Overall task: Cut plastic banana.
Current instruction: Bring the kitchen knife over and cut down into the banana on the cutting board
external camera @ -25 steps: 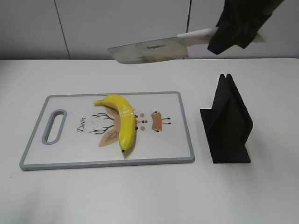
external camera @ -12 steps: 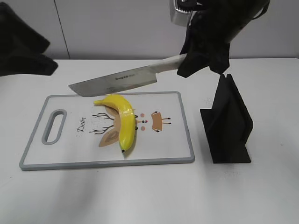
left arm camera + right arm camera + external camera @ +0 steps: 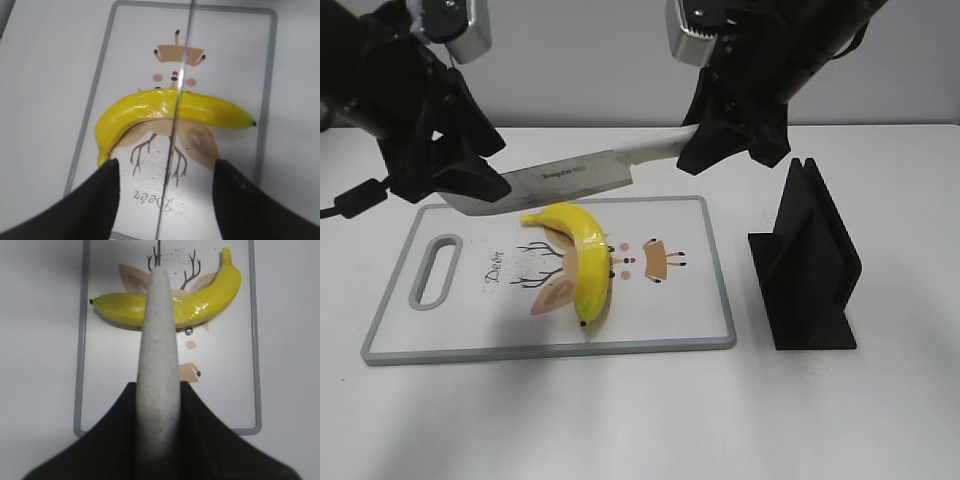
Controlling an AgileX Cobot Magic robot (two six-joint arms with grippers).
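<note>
A yellow plastic banana (image 3: 582, 260) lies on the white cutting board (image 3: 700, 300) with a grey rim. My right gripper (image 3: 705, 140) is shut on the pale handle of a kitchen knife (image 3: 570, 180), whose blade hangs well above the board and the banana. In the right wrist view the handle (image 3: 159, 340) runs out from my gripper (image 3: 159, 390) over the banana (image 3: 200, 305). My left gripper (image 3: 470, 190) is open at the blade's tip. In the left wrist view (image 3: 165, 170) the blade's thin edge (image 3: 180, 100) runs between the fingers (image 3: 95, 200) and crosses the banana (image 3: 150, 112).
A black slotted knife stand (image 3: 807, 265) stands on the table right of the board. The board has a handle slot (image 3: 437, 270) at its left end. White wall panels rise behind the table.
The knife has come down and to the left, but is still well above the banana. My left arm has entered from the left and reached the blade's tip.
</note>
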